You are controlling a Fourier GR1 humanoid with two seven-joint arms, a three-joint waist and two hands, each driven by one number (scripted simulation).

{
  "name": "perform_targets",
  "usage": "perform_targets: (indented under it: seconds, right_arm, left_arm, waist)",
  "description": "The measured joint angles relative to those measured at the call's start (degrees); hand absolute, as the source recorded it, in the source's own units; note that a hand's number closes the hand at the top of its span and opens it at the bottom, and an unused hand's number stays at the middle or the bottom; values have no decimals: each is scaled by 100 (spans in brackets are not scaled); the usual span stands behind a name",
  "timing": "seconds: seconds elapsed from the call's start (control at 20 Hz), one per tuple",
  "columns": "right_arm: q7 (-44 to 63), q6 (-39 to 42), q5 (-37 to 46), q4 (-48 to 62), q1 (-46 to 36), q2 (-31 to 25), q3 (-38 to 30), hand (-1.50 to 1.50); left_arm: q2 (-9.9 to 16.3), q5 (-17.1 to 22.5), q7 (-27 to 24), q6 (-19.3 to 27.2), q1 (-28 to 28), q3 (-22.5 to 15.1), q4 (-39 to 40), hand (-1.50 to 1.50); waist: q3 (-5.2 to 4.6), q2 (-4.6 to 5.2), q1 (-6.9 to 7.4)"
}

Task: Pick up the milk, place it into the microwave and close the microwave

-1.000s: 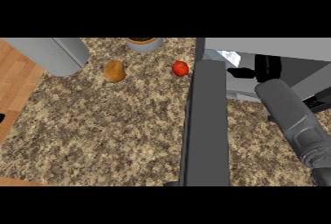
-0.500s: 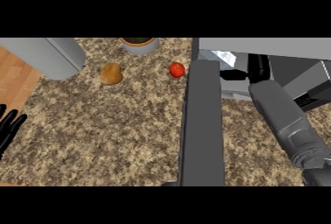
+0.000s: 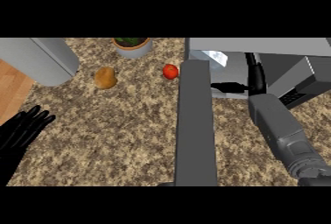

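Right hand [image 3: 227, 86]: draws back out of the microwave [image 3: 284, 65]; fingers cannot be told
Milk [image 3: 216, 58]: inside microwave, apparently placed
Door [image 3: 196, 127]: open; closing remains
Left hand [image 3: 22, 131]: newly visible, fingers wide, resting over worktop [image 3: 123, 127]

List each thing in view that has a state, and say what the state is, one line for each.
Microwave door: open, swung out over the counter.
Milk carton: inside the microwave, partly hidden by the door.
Right robot hand: drawing back out of the microwave; fingers unclear.
Left robot hand: open, fingers straight, at the left edge.
Potato: lying on the counter.
Tomato: on the counter, beside the door.
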Motion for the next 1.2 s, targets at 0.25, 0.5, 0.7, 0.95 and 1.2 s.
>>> perform_targets:
  seconds: [0.25,0.5,0.7,0.95,1.2]
  right_arm:
    - [-256,795,-261,11,327,144,-191,-150]
    - [-484,1510,-442,-95,738,262,-255,-150]
    - [-639,1732,-511,-353,1192,467,-178,-150]
    - [-650,1840,-526,-985,1888,658,75,-150]
    - [-540,2104,-620,-1815,2768,641,266,-150]
  left_arm:
    - [-169,-93,142,43,-40,-344,-64,150]
    - [-274,-173,309,173,98,-778,-242,150]
    - [-354,-357,359,386,153,-1188,-246,150]
    - [-348,-389,591,512,93,-1513,-308,150]
    - [-383,-923,400,649,-72,-2004,-129,150]
  waist:
    - [-6,-62,-113]
    - [-14,-126,-226]
    - [-20,-165,-316]
    - [-27,-202,-401]
    - [-33,-227,-496]
